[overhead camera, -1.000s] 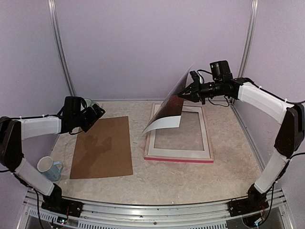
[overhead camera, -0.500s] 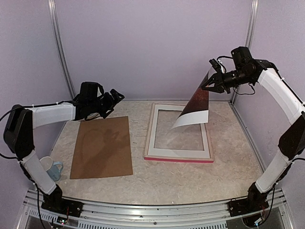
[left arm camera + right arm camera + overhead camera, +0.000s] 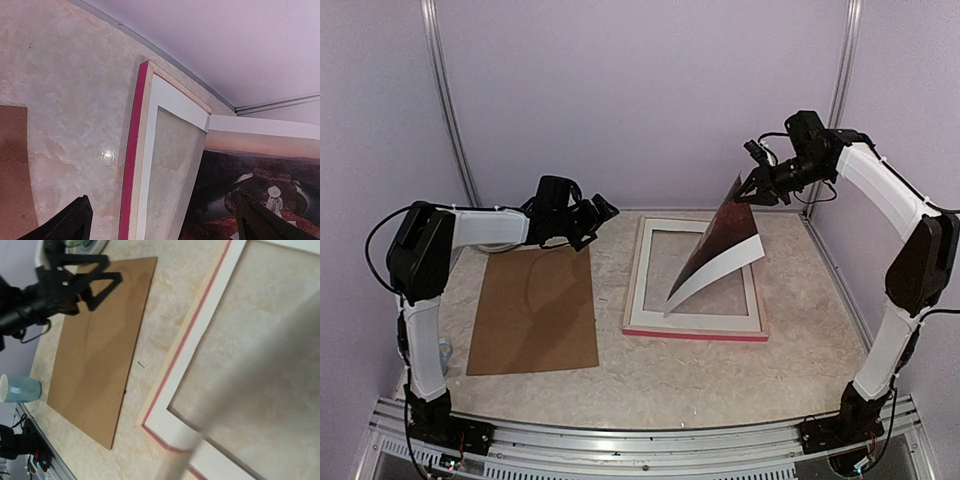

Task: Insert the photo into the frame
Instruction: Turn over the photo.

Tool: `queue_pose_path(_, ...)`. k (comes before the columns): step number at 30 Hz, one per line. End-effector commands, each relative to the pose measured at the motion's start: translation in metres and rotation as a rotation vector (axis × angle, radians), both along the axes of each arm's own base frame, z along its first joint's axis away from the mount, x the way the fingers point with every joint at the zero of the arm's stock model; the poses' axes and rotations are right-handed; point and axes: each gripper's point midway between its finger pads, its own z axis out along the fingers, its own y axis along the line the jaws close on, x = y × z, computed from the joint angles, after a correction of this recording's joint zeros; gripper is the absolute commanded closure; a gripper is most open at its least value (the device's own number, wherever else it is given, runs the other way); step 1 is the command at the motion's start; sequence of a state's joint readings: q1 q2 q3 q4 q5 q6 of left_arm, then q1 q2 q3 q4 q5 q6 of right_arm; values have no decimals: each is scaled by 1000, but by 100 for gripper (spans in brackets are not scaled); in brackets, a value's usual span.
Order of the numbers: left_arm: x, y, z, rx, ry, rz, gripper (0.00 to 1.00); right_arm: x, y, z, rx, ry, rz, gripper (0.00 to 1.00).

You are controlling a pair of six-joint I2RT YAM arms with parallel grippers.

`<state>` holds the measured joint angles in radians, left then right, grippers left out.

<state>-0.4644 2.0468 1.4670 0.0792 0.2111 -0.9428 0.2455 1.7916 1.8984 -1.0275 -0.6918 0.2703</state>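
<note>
Right gripper (image 3: 752,193) high at the far right, clamped shut on the top corner of the photo (image 3: 715,250). Sheet hanging down and to the left from that pinch, bowed, dark reddish print turned toward the left, white border along the near right edge. Lower end down over the window of the frame (image 3: 695,322); touching the surface there or just above it, cannot tell. Seen from the left wrist: a canyon scene with a small figure in a white dress and hat. Frame lying flat right of centre on the table (image 3: 720,385), pale face up, bright pink along the near rail's edge. Left gripper (image 3: 594,217) spread wide and holding nothing, raised above the far right corner of the brown backing board (image 3: 533,310), fingers pointing toward the frame. Board flat on the table, left of the frame and apart from it. Pale blue mug (image 3: 17,388) at the near left, beyond the board's left edge.
</note>
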Motion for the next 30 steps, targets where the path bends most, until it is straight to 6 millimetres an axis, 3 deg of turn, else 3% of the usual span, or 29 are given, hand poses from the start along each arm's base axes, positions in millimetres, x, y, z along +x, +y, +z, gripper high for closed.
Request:
queue_pose_path(1, -1, -35, 35, -50, -74, -61, 1, -3, 0, 20, 11, -65, 19, 94)
queue_pose_path(9, -15, -87, 49, -96, -98, -137, 1, -12, 5, 25, 39, -68, 46, 94)
queue_pose_path(14, -18, -107, 49, -112, -99, -165, 1, -15, 21, 24, 50, -63, 89, 94)
queue_pose_path(24, -16, -114, 34, -104, -83, -170, 1, -12, 72, 15, 65, -32, 173, 86)
queue_pose_path(30, -11, -112, 25, -98, -73, -163, 1, -8, 84, 9, 72, -15, 169, 70)
